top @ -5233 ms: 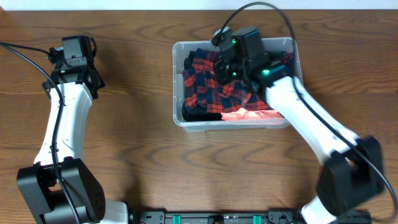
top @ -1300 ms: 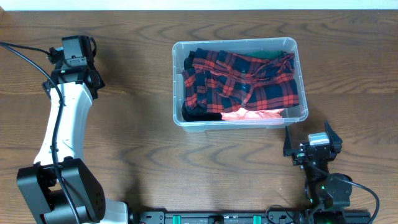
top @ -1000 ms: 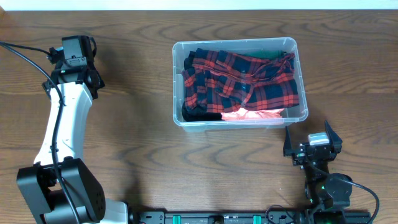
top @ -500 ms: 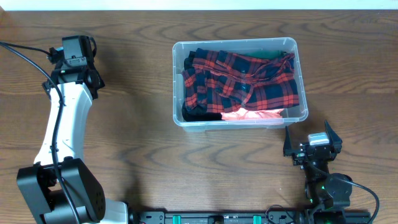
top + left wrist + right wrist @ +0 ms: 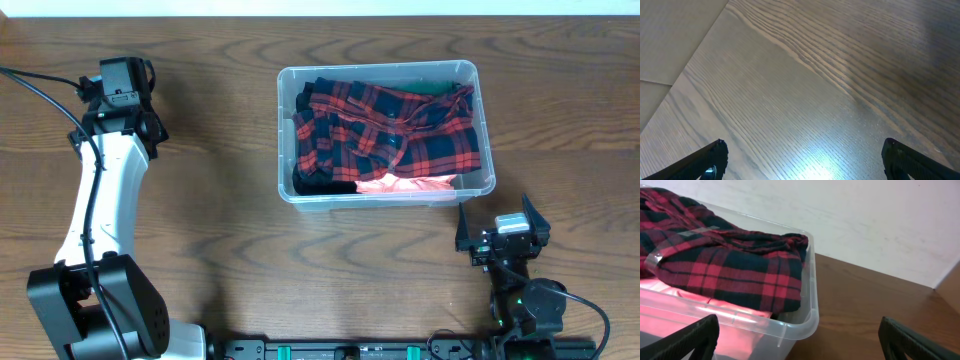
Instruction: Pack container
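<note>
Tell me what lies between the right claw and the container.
Nothing but a strip of bare wooden table. The overhead view shows the open right claw near the container at its corner, apart from it.

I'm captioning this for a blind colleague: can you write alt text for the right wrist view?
A clear container on a wooden table holds a red-and-navy plaid shirt heaped over pink fabric. The jaws of the right gripper stand wide open at the bottom corners, empty.
</note>
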Action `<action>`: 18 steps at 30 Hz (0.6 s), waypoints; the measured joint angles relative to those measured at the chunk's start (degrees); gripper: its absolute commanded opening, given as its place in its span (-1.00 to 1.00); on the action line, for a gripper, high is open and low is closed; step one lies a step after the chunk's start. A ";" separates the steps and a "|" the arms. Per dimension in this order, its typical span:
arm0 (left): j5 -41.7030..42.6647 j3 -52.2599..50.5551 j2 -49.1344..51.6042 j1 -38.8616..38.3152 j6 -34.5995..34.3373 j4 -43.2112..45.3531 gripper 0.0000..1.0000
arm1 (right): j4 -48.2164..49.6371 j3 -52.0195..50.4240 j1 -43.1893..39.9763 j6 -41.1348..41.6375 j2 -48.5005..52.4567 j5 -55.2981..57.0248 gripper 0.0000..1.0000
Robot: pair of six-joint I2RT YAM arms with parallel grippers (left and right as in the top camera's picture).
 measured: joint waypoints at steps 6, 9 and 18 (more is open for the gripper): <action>0.00 -0.76 0.00 0.00 0.00 0.00 0.96 | 0.00 0.00 0.00 0.00 0.00 -0.02 0.98; 0.00 -0.81 0.00 0.00 0.00 0.00 0.96 | 0.00 0.00 0.00 0.00 0.00 -0.02 0.98; 1.16 -1.97 -1.57 0.00 0.02 -2.93 0.96 | 0.00 0.00 0.00 0.00 0.00 -0.02 0.98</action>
